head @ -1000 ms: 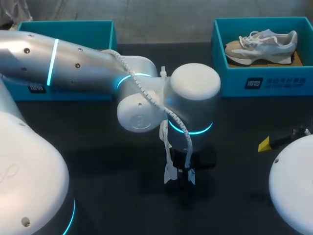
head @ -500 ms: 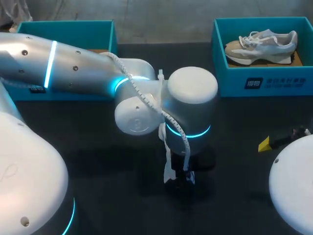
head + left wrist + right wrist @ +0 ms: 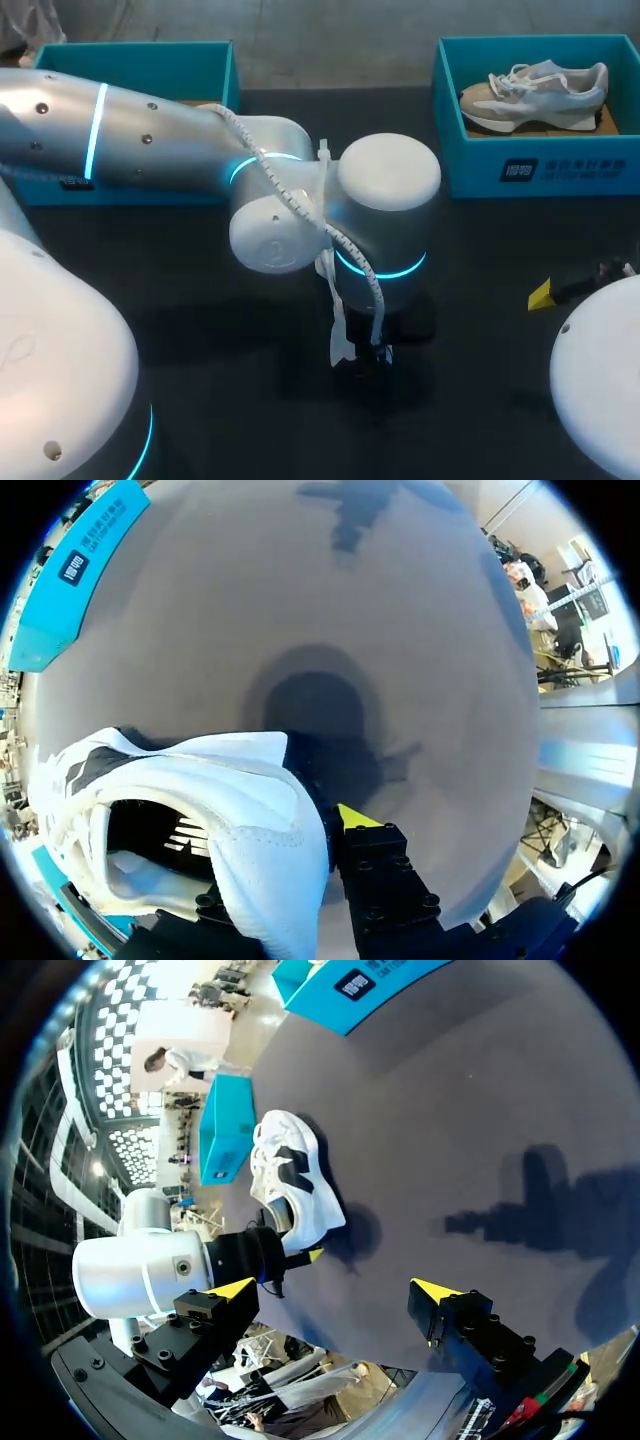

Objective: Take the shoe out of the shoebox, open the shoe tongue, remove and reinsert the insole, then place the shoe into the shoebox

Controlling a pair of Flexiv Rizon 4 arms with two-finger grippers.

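The white shoe (image 3: 295,1185) is out of its box and upright, sole down, on or just above the dark table (image 3: 200,330); we cannot tell whether the sole bears fully on the surface. In the head view our left arm's wrist hides it.

At the shoe's heel our left gripper (image 3: 300,1250) is clamped on the collar wall, with one finger outside, its yellow tip showing, and the other apparently inside the opening. We judge this hold is chosen to leave the laces and tongue uncovered, with the mouth of the shoe open for reaching the insole.

Well apart from the shoe, off its open side, our right gripper (image 3: 335,1290) hangs with its fingers wide apart and holds nothing. We judge it is the one to lift the tongue while the left steadies the heel.

Beyond the shoe's toe stands the left shoebox (image 3: 150,55), probably its own. Farther from the shoe, the right shoebox (image 3: 445,120) holds a second sneaker (image 3: 535,95) lying inside it.
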